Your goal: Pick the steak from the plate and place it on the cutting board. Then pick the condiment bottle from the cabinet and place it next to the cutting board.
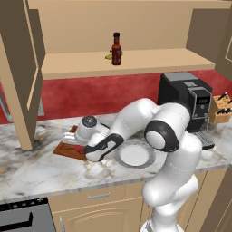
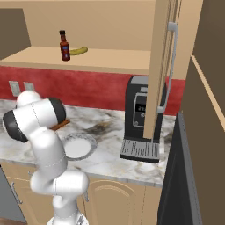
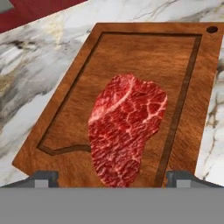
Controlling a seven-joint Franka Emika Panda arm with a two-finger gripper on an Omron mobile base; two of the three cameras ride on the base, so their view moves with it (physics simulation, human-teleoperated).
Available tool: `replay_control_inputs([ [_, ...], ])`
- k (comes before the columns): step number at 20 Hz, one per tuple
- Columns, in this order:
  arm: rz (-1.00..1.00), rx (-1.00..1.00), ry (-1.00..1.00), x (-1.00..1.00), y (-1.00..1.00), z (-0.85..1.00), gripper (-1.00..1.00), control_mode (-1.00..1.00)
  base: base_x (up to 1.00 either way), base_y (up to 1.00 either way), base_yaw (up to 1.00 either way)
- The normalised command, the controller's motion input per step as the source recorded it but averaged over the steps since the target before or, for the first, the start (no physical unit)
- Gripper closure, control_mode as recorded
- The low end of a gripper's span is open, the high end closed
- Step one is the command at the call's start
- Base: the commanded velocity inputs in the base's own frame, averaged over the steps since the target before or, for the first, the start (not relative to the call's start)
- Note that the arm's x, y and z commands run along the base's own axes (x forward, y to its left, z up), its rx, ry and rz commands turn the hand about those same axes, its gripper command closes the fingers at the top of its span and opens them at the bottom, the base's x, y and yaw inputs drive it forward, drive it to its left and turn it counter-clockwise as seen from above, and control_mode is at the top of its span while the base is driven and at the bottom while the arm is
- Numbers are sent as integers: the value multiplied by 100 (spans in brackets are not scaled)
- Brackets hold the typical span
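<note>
In the hand view the red marbled steak [image 3: 127, 131] lies flat on the reddish-brown cutting board [image 3: 144, 52], across its groove at the near end. My gripper [image 3: 111, 179] hangs just over it, open, with the fingertips [image 3: 43, 178] spread wide either side of the meat and not touching it. From the left base view the hand hovers low over the board [image 1: 67, 148], left of the grey-white plate [image 1: 134, 155], which holds nothing. The condiment bottle [image 1: 116, 49] stands upright on the shelf of the tan cabinet [image 1: 136, 61]; the right base view shows the bottle [image 2: 64, 45] too.
A yellow banana [image 2: 79, 51] lies beside the bottle on the shelf. A black coffee machine [image 1: 186, 97] stands at the back right of the marble counter, with a knife block [image 1: 222, 106] beyond it. Open cabinet doors [image 2: 162, 66] hang out over the counter.
</note>
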Motion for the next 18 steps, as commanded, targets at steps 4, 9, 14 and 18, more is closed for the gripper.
replay_control_inputs([
  [4,0,12,-7,-14,-21,59,-100,-100,0,0,0],
  [9,0,9,-5,-17,-21,71,-100,-100,0,0,0],
  [14,1,3,-2,-15,-5,90,-100,-100,0,0,0],
  [18,8,1,-3,-6,0,95,-100,-100,0,0,0],
])
